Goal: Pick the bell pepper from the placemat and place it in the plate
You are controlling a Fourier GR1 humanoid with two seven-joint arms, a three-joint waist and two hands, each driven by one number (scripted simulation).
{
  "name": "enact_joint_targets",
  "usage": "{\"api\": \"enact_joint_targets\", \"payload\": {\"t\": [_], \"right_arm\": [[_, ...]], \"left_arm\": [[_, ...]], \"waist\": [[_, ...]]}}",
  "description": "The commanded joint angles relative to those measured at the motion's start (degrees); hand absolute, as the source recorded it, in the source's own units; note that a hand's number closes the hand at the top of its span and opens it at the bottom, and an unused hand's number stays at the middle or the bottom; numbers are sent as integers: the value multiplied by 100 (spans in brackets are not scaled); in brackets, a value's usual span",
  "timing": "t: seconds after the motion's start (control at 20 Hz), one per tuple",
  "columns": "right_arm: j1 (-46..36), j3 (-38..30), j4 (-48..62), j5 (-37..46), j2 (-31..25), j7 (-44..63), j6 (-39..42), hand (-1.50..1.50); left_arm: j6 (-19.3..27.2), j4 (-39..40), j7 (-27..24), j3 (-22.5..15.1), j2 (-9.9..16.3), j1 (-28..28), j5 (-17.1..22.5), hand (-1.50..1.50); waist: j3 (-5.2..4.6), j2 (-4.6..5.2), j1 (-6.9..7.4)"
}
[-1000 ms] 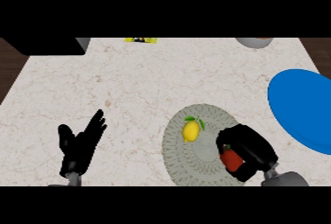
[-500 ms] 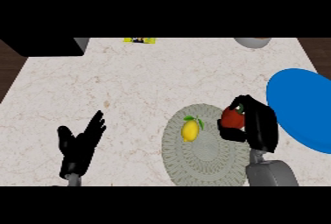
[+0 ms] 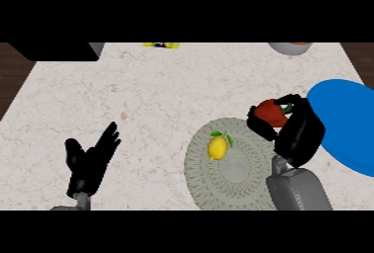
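The pepper is red with a bit of green stem, and it's in the right hand, whose fingers are wrapped round it. It sits over the upper right edge of the mat, in the narrow strip between the mat and the plate. The blue plate is at the counter's right edge and runs partly out of view; its left rim is just beside the hand. The hand covers the gap between them, so I can't tell how much bare counter is there.

A lemon with a small leaf lies on the mat, left of centre and well apart from the pepper. The mat's near edge reaches the bottom of the view.

The left hand rests near the counter's near left corner, fingers straight and pointing up. There's lots of bare counter between it and the mat, and along the far side too.
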Motion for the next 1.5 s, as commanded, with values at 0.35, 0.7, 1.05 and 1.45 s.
{"api": "enact_joint_targets", "payload": {"t": [0.35, 0.7, 1.05, 1.45], "right_arm": [[94, -1207, 517, -775, -670, -509, -1379, 150], [-502, -2142, 1793, -2013, -1740, -1392, -1872, 150], [-868, -2565, 3406, -4388, -2646, -3616, -2114, 150], [-1079, -2978, 5380, -4921, -3340, -4053, -754, -150]], "left_arm": [[1, 112, -132, 41, -92, -16, -122, 0], [-107, 3, 91, 159, 9, -59, -19, 0], [66, 357, -170, -38, -354, -237, -251, 0], [-9, 156, 216, 140, -188, -473, -116, 0]], "waist": [[6, 13, -19], [10, 22, 19], [21, 51, 47], [23, 113, 131]]}}
